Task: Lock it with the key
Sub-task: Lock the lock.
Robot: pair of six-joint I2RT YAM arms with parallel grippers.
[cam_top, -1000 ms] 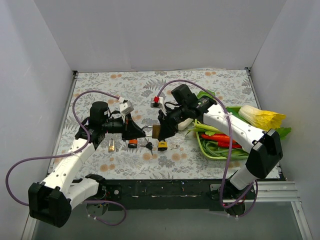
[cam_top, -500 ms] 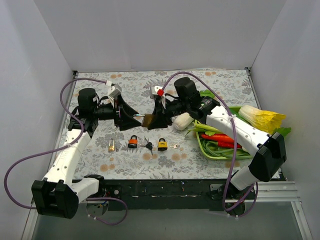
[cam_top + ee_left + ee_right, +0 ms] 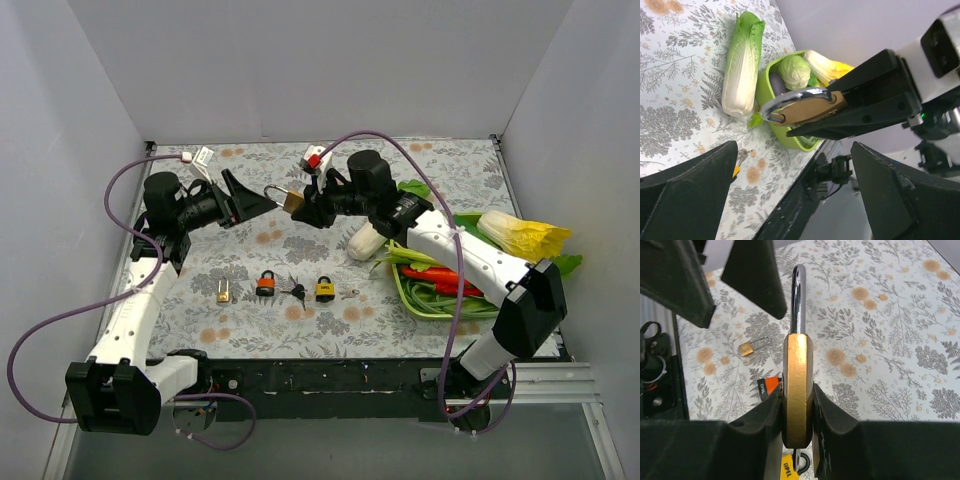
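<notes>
My right gripper is shut on a brass padlock and holds it in the air over the back of the mat, its steel shackle pointing left. In the right wrist view the padlock body stands edge-on between the pads of that gripper. My left gripper is open just left of the shackle, not touching it. In the left wrist view the padlock hangs ahead of the wide-open left gripper. Black-headed keys and a small key lie on the mat.
On the mat lie a small brass padlock, an orange padlock and a yellow padlock. A pale cabbage lies beside a green tray of vegetables at the right. White walls enclose the mat.
Both arms rose from the row of locks toward the back. The right gripper carried the brass padlock up with it. The left gripper went from shut to wide open.
</notes>
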